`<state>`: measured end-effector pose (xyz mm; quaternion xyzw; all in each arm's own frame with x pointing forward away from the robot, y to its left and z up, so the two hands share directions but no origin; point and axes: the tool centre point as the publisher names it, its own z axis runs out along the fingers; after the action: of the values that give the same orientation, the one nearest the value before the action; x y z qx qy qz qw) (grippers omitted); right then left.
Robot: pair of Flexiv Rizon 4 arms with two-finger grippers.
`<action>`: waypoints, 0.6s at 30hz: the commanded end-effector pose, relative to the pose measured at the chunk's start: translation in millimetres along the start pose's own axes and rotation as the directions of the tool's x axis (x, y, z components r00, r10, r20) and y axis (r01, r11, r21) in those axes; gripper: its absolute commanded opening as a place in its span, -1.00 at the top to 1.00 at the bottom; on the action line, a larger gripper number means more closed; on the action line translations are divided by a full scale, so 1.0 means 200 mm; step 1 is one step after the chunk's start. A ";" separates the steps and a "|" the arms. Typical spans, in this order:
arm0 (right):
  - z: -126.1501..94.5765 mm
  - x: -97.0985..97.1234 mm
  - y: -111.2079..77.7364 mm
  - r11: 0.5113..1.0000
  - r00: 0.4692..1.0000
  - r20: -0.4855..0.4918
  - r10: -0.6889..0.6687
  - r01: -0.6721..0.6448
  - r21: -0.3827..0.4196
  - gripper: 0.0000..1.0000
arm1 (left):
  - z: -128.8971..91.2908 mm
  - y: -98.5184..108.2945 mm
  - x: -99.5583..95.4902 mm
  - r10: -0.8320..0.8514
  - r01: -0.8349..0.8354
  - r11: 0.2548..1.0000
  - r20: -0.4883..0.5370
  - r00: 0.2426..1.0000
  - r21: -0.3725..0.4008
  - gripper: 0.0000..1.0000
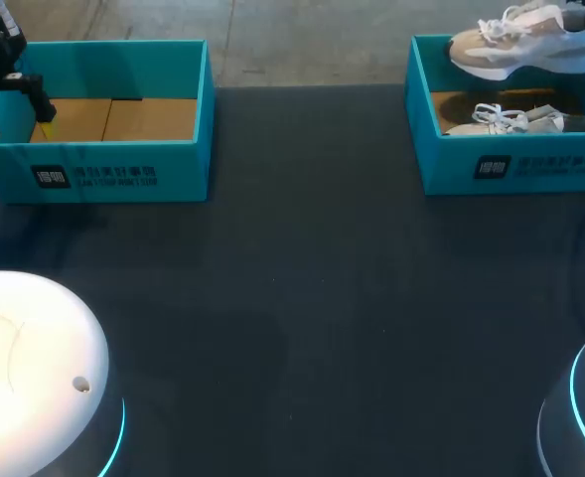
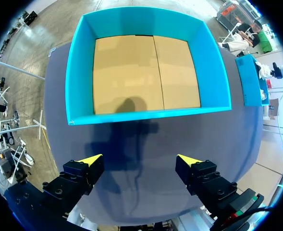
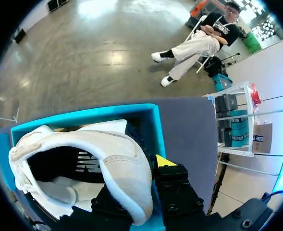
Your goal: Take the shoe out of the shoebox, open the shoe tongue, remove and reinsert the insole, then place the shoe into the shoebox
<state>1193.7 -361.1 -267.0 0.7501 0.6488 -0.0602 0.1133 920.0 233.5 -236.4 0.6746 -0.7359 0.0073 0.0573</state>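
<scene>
Here the right gripper (image 3: pixel 131 175) clamps the smooth white shoe (image 1: pixel 525 45) above its rectangular teal cardboard shoebox (image 1: pixel 441 164), while the left gripper (image 2: pixel 140 160) is spread apart.

At the far left of the dark table (image 1: pixel 302 298), a teal cardboard shoebox (image 1: pixel 103 159); at far right, a second teal cardboard shoebox (image 1: pixel 511 164). Inside the second, a white laced sneaker (image 1: pixel 530 121). Above that, a white-and-beige sneaker (image 1: pixel 520 45), heel clamped in the right gripper (image 3: pixel 139 180). Left gripper (image 2: pixel 141 161) just before the first box.
</scene>
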 end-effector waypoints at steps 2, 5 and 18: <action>0.04 0.00 0.00 1.000 1.000 -0.001 0.006 -0.006 -0.006 1.00 | 0.00 0.00 0.00 0.000 0.000 1.000 0.002 1.000 -0.001 -1.00; 0.06 0.01 -0.01 1.000 1.000 -0.001 0.011 -0.011 -0.006 1.00 | 0.00 0.00 0.00 0.000 0.000 1.000 0.002 1.000 -0.001 -1.00; 0.06 0.07 -0.07 1.000 1.000 0.011 0.029 -0.029 -0.004 1.00 | 0.00 0.00 0.00 0.000 0.000 1.000 0.002 1.000 -0.001 -1.00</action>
<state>1189.6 -355.0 -282.0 0.7587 0.6390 -0.0622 0.1109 920.0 233.5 -236.4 0.6746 -0.7359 0.0073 0.0573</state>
